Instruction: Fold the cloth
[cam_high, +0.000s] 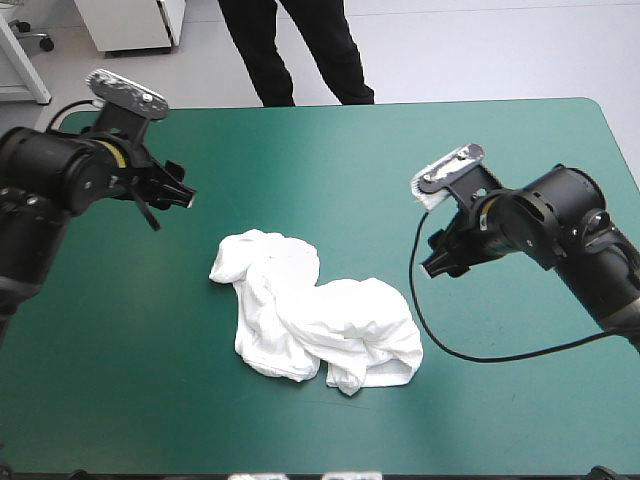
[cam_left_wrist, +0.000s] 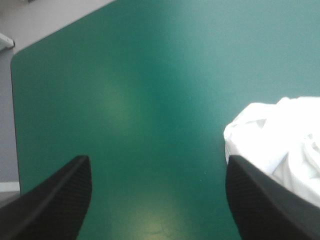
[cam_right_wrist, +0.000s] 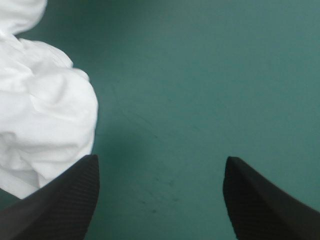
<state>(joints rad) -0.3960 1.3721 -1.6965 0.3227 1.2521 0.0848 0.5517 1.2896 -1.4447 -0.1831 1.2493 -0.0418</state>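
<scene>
The white T-shirt (cam_high: 312, 310) lies as a crumpled heap on the teal-green cover, near the table's middle and toward its front edge. My left gripper (cam_high: 172, 192) hovers open above the table, to the left of the heap and apart from it. In the left wrist view the T-shirt (cam_left_wrist: 280, 145) shows beside one finger, and nothing lies between the fingers of the left gripper (cam_left_wrist: 157, 195). My right gripper (cam_high: 440, 262) hangs open to the right of the heap. In the right wrist view the T-shirt (cam_right_wrist: 40, 110) sits beside one finger of the right gripper (cam_right_wrist: 160, 195), with bare cover between the fingers.
The table's far left corner (cam_left_wrist: 15, 55) shows ahead of the left gripper. Bare teal-green cover (cam_high: 330, 170) stretches behind the heap up to the far edge.
</scene>
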